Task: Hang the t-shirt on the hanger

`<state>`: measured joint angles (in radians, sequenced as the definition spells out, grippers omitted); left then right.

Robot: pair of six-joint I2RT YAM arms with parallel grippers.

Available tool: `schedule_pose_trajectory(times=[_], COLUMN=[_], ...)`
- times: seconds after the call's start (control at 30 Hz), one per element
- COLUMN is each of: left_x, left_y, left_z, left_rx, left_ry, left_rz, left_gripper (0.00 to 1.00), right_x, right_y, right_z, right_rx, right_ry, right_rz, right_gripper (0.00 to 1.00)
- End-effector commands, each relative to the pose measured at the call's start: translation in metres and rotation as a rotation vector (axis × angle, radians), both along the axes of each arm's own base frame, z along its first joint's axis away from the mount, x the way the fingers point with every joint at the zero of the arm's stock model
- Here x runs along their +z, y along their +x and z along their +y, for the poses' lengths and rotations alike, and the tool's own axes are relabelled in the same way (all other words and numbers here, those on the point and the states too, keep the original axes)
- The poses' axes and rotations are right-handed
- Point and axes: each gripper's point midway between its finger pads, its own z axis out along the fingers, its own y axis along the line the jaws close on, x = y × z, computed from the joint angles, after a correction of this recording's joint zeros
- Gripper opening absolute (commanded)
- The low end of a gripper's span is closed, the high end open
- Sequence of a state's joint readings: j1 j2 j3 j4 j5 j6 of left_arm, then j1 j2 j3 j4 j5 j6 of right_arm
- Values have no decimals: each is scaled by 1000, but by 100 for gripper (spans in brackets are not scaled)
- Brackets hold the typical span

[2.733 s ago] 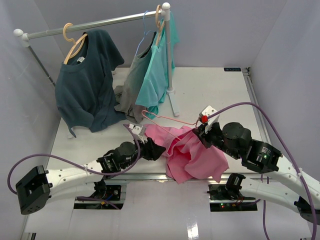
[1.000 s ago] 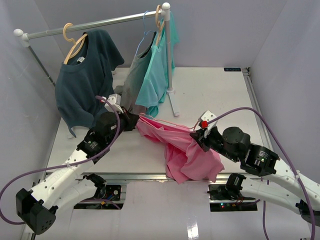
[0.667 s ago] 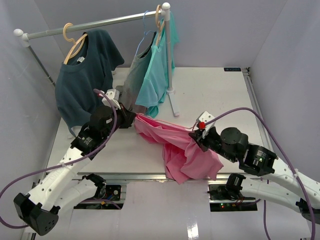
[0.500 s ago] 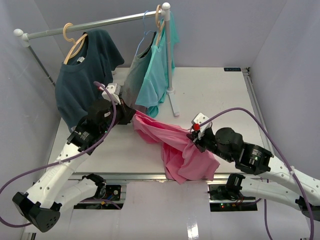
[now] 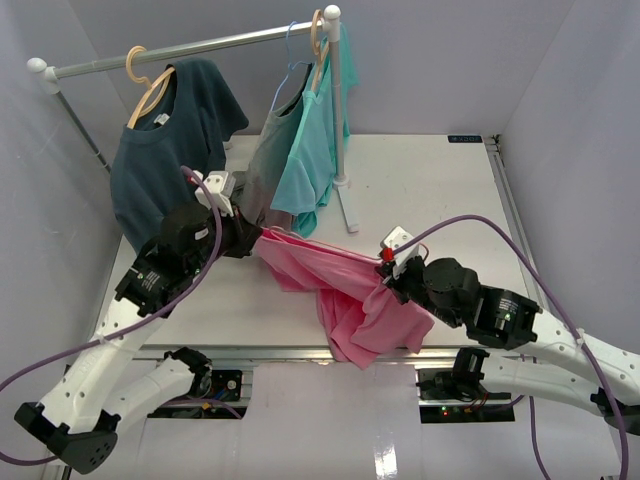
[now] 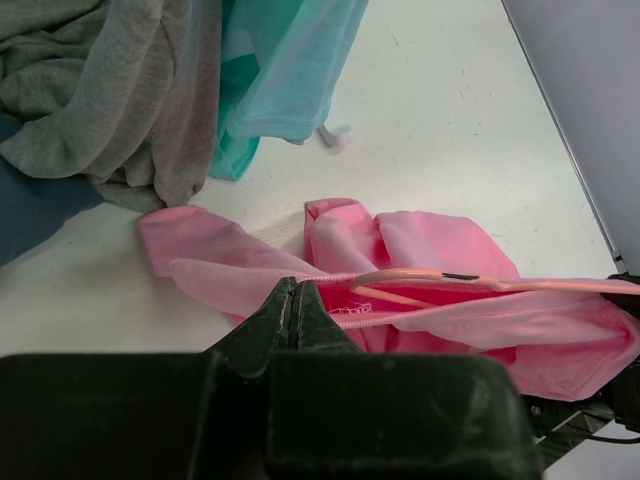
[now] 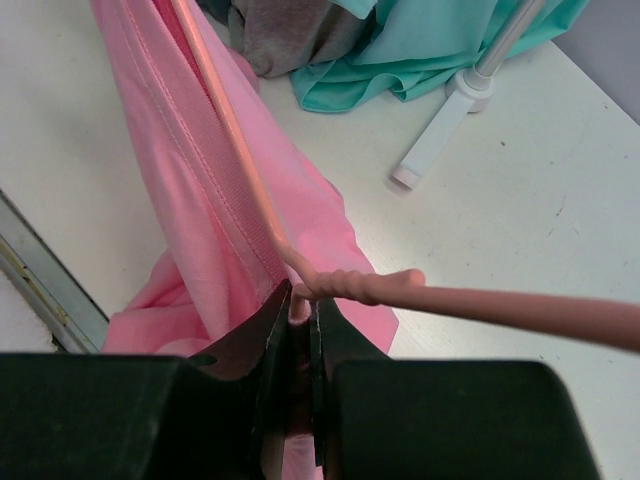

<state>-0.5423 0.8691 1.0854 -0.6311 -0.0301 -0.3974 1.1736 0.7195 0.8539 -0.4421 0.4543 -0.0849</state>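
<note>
Top external: t-shirt [image 5: 345, 300] draped over hanger [image 7: 500, 303]. Left gripper [image 6: 296, 292] pinching t-shirt edge; right gripper [image 7: 300, 305] clamped on hanger neck.

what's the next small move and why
Probably the left hand should draw the bright pink fabric t-shirt slightly left: it is shut on the edge, and the thin pink wire hanger, pinched at its neck by the right hand, lies only partly inside.

Soft matt pink cloth t-shirt [image 5: 370, 310], smooth thin pink hanger [image 7: 220, 100], matt white table [image 5: 430, 190], glossy metal rail [image 5: 200, 43]
</note>
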Motion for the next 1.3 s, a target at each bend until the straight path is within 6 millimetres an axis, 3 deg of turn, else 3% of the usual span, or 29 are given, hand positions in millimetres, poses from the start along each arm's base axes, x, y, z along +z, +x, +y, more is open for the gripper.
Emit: schedule_pose_trajectory(times=[0.0, 0.27, 0.4, 0.6, 0.73, 0.93, 1.1, 1.2, 1.23, 1.27], left_x=[2, 51, 62, 49, 46, 23, 25, 14, 11, 10], left_y=[-2, 5, 11, -4, -20, -31, -38, -44, -46, -48], left_z=[28, 12, 3, -41, -66, -114, -129, -137, -138, -137], left_rx=[95, 22, -12, -250, -395, -471, -509, -573, -596, -609], left_ry=[50, 35, 34, -53, -105, -15, -22, 1, 10, 20], left_rz=[-39, -92, -91, -51, -60, -28, -52, -42, -44, -52], left_gripper=[0, 0, 0, 0, 0, 0, 0, 0, 3, 23], right_x=[6, -11, -10, 5, 5, 21, 29, 35, 35, 33], right_y=[2, -2, -1, 5, 14, 26, 30, 29, 28, 28], right_z=[-8, 7, 8, 29, 43, 53, 50, 46, 44, 42], right_rx=[-28, 25, 12, 7, -16, -58, -81, -76, -74, -73], right_ry=[-5, -80, -76, -46, -52, -27, 10, 55, 61, 63], right_rz=[-23, 5, 9, 22, 22, -9, -11, -14, -15, -16], right_gripper=[8, 8, 8, 8, 8, 8, 8, 8, 8, 8])
